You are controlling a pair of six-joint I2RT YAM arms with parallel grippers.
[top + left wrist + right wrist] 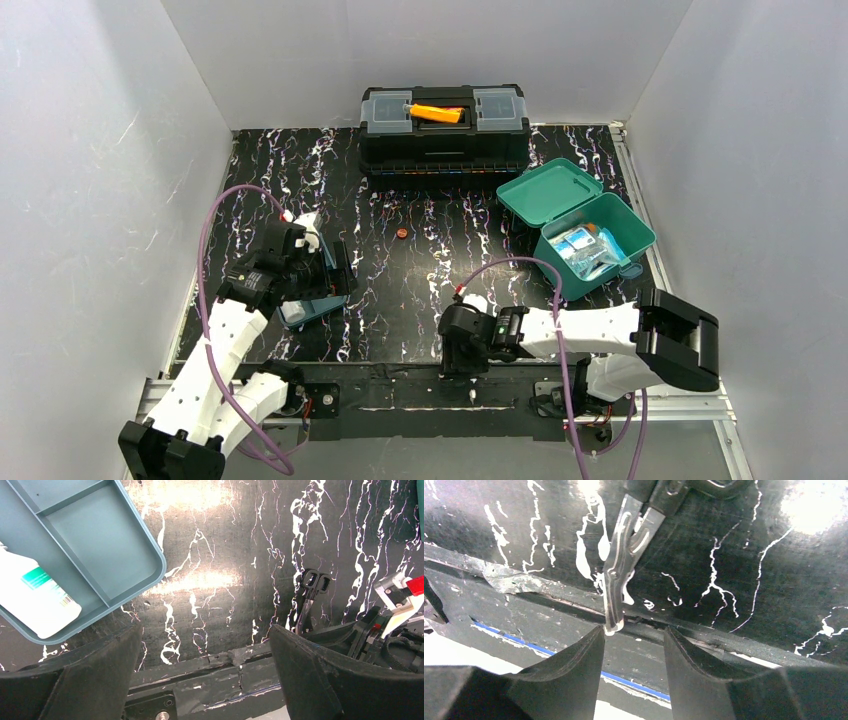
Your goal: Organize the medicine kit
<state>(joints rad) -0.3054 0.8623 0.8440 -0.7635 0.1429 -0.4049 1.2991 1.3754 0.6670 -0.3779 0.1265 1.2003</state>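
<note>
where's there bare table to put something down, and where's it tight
Biggest free patch: the middle of the table, between the tray on the left, the medicine kit on the right and the toolbox behind, bar one small brown bit. Also the back left corner beside the toolbox. Tight: the near edge, where scissors lie by the right gripper.

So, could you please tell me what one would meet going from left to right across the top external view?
The teal tray → small reddish round object → right gripper → medicine kit.
</note>
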